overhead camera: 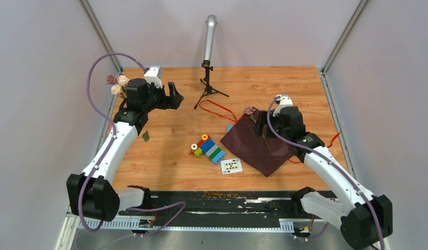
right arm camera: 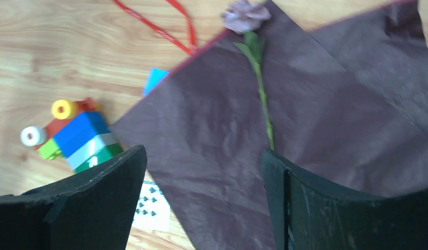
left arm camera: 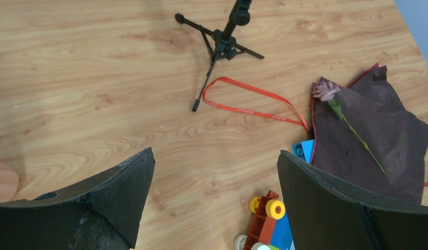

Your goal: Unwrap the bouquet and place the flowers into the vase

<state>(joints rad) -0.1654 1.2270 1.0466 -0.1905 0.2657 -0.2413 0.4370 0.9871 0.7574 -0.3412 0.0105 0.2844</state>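
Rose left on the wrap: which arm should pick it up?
Right. The right gripper hangs open over the wrap, with the stem of the rose running up to its jaws. The left gripper, also open, is far off to the left by the other roses.

From above I get bright, even, soft light across the whole table [overhead camera: 170, 156]. Shadows on it are faint with fuzzy edges, and the mic [overhead camera: 209, 36] barrel carries a pale sheen. My left wrist view is crisp: wood grain and ribbon [left arm camera: 243, 107] read sharply, and a broad soft shadow lies on the wood at the frame's left side. My right wrist view is smeared. The blocks [right arm camera: 81, 138] and the wrap [right arm camera: 305, 104] have soft edges, and the wrap reads dark with little texture.
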